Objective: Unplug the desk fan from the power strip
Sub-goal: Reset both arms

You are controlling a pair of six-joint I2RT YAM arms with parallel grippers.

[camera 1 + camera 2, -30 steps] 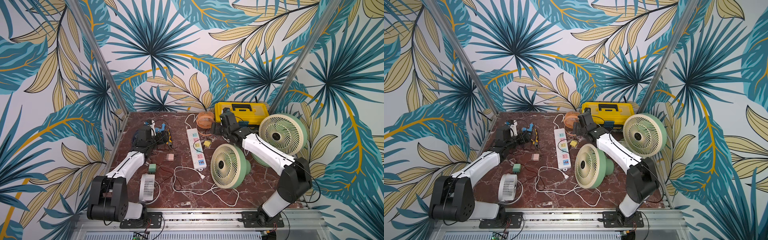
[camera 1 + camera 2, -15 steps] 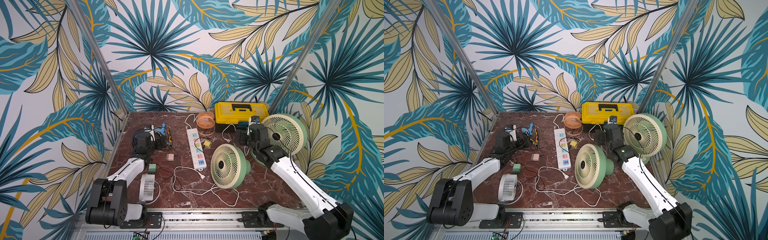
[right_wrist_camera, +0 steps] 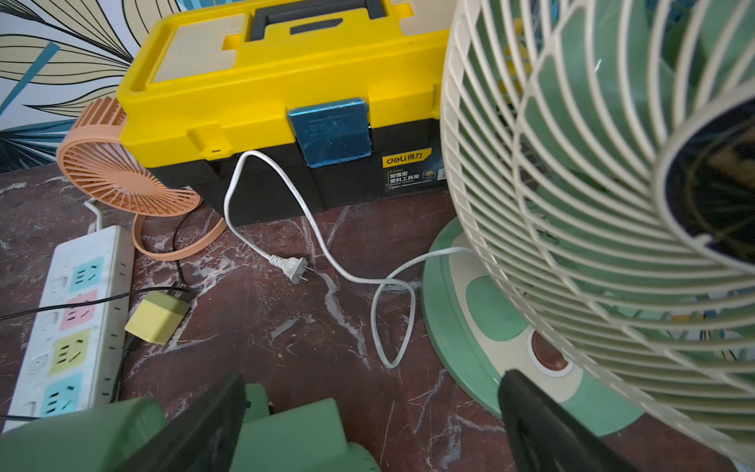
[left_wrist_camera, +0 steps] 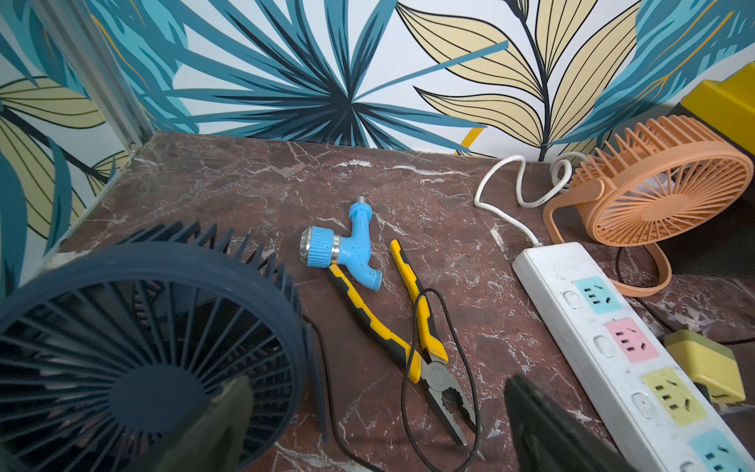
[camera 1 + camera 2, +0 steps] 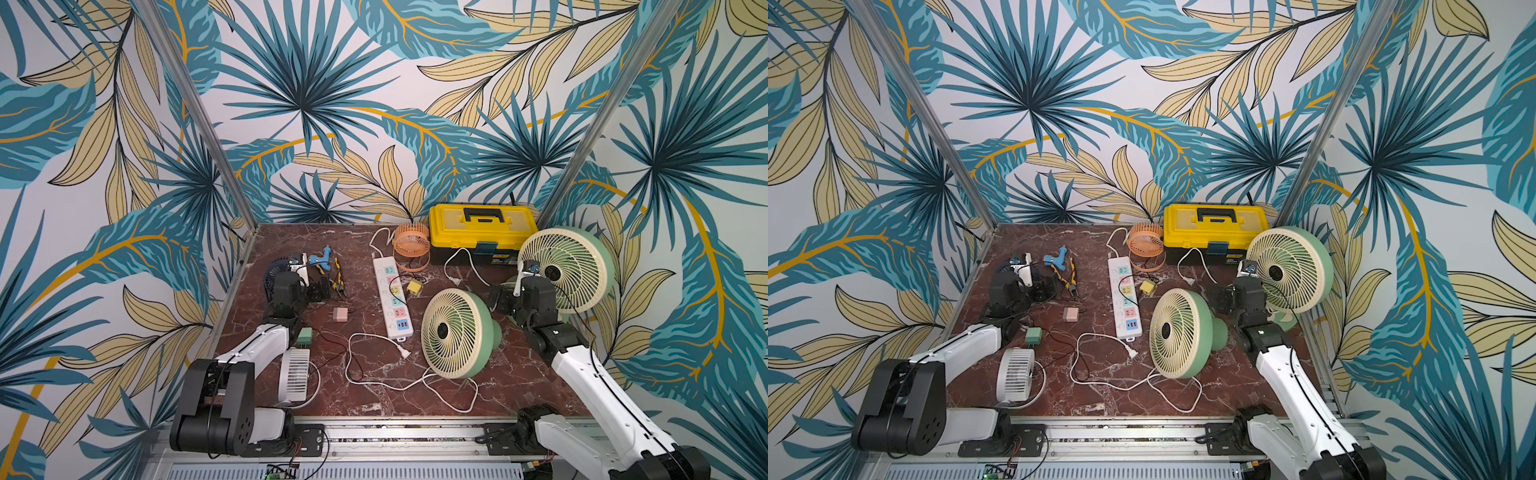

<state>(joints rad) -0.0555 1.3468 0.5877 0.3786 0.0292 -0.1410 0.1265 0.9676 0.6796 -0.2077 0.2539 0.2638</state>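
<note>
Your left gripper (image 4: 378,380) sits low over the worktop (image 4: 253,192). Its jaws are wide, with nothing between them. The nose of the yellow-handled pliers (image 4: 412,327) lies under the gap, and the dark blue fan (image 4: 143,347) stands close on one side.

The power strip (image 5: 392,297) lies flat near the middle of the worktop, running lengthwise from back to front. It sits between the left arm's tools and the near green fan (image 5: 453,332). Its white cord leaves the far end and curls beside the orange fan (image 5: 411,243).

Your right gripper (image 3: 371,376) is over the worktop between the near green fan and the far green fan (image 5: 569,268). Its jaws are also spread wide and hold nothing.

A white two-pin plug (image 3: 292,267) lies on the worktop in front of the yellow toolbox (image 3: 286,81), well apart from the strip. Its cord runs to the far green fan's base.

A yellow adapter (image 3: 157,321) lies on its side just beside the strip, level with the pink and yellow sockets. A thin black wire (image 3: 61,306) crosses the pink socket.

A second white plug (image 5: 405,353) lies just off the strip's near end. Its cord loops along the front of the worktop toward the near green fan.
</note>
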